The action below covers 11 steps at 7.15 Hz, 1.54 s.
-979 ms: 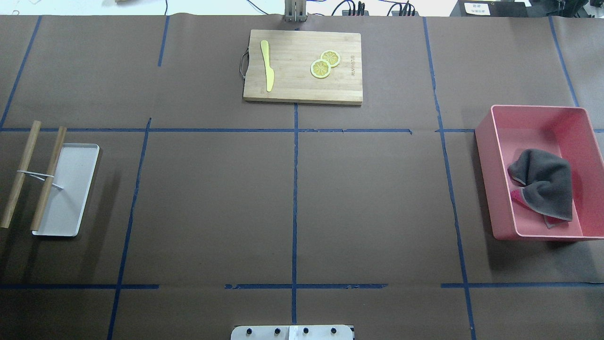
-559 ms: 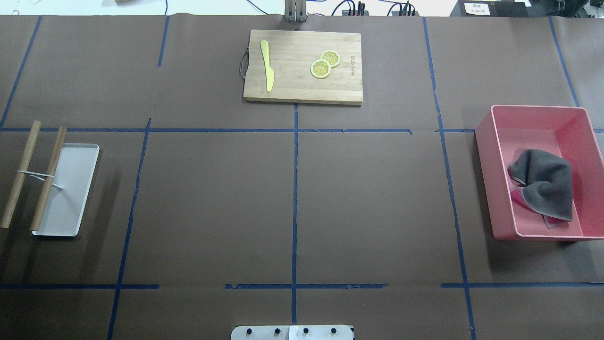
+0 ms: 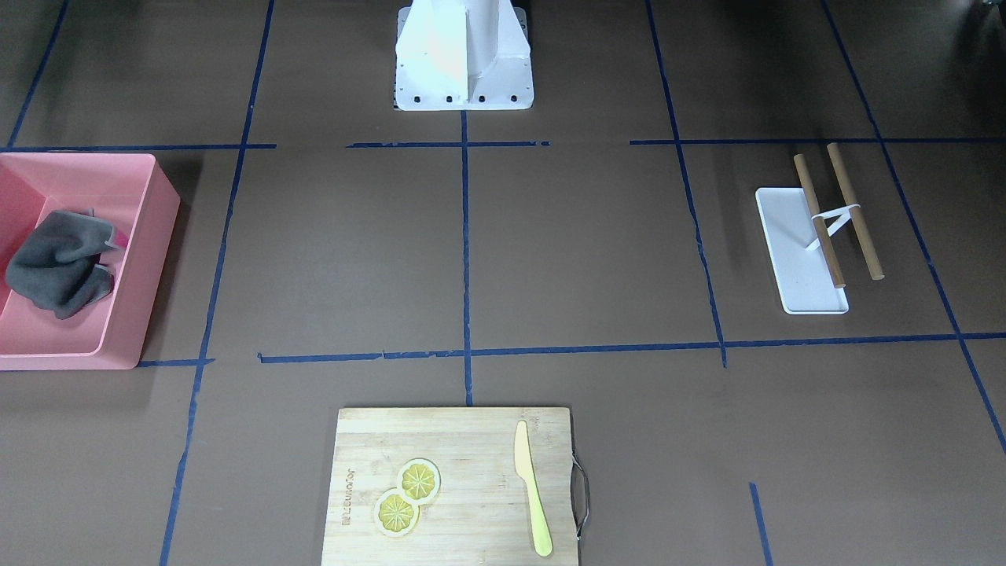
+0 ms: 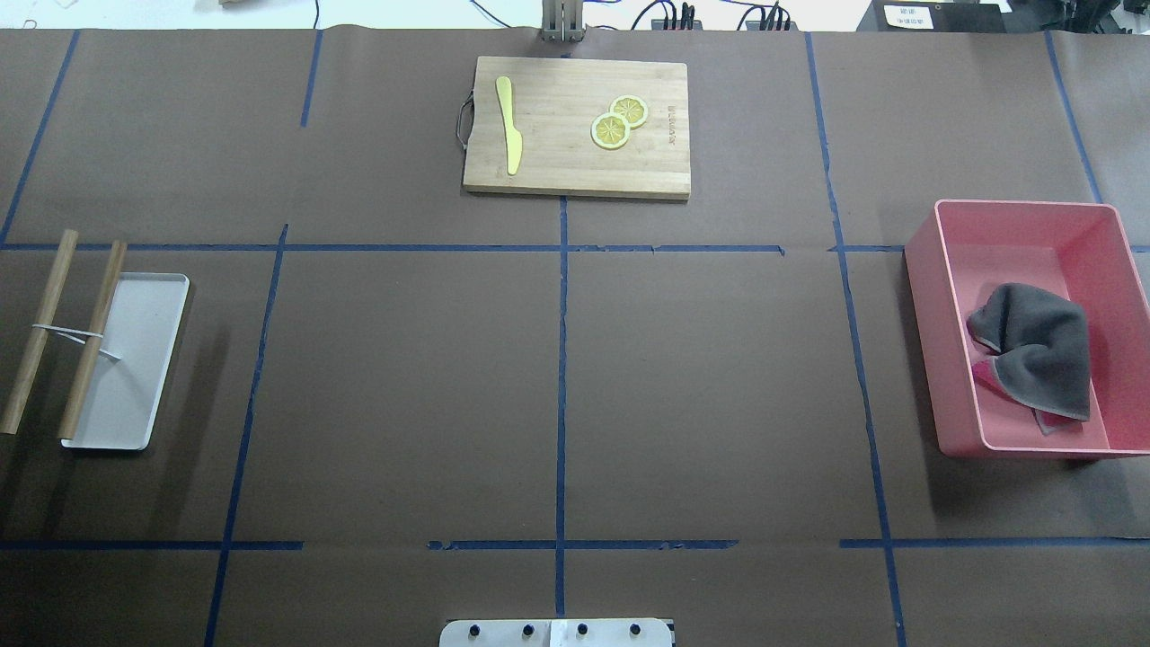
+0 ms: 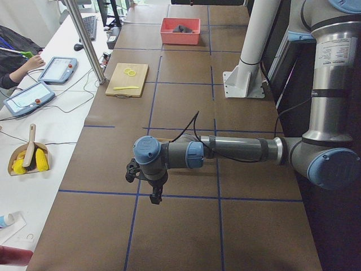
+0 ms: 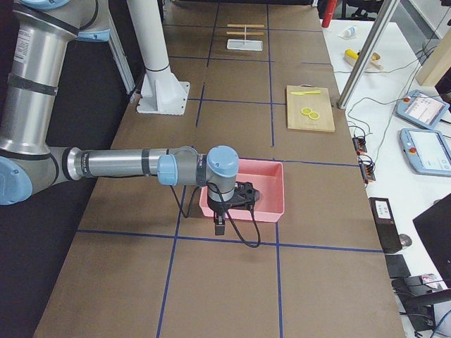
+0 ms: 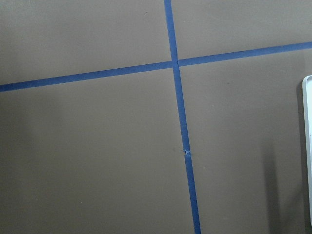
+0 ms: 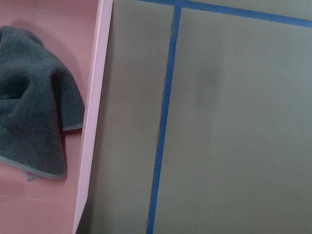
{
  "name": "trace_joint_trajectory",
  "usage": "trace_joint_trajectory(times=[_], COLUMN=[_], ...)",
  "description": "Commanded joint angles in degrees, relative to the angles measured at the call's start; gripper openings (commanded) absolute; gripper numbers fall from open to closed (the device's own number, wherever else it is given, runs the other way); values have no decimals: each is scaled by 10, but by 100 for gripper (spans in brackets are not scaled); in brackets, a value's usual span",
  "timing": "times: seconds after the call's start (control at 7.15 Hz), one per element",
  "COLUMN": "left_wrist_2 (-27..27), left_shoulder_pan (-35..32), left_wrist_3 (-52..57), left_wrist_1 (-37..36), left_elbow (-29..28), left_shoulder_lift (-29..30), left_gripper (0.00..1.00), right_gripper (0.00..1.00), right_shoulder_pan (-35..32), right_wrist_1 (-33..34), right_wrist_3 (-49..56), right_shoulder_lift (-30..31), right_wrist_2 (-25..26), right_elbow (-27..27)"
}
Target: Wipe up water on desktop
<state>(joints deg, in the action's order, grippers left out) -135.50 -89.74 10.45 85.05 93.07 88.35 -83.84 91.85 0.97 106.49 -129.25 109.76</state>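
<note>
Grey cloth (image 4: 1033,355) in pink bin (image 4: 921,341); bamboo board (image 4: 557,162), white tray (image 4: 135,359) apart

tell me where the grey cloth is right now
The grey cloth lies crumpled inside the pink bin, at the right edge of the overhead view, on the robot's right side of the desktop.

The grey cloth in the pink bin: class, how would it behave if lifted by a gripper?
The grey cloth lies crumpled in folds, so it would probably hang limp and drape. Its fuzzy surface suggests something light, easy to grip and unlikely to break.
</note>
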Motion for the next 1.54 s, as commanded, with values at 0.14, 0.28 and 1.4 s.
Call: trace_joint_trajectory(times=[0.14, 0.28, 1.4], left_wrist_2=[1, 1, 0], left_shoulder_pan=[1, 1, 4], left_wrist_3=[3, 2, 0], left_wrist_1=[2, 2, 2], left_elbow=[1, 1, -2], left_shoulder_lift=[-9, -9, -10], left_gripper=[100, 100, 100], right_gripper=[100, 100, 100], right_shoulder_pan=[0, 1, 2], right_wrist_1=[0, -1, -1], right_wrist_3=[1, 1, 1], right_shoulder_lift=[-1, -1, -4], right_wrist_2=[-14, -20, -29], right_elbow=[-1, -1, -2])
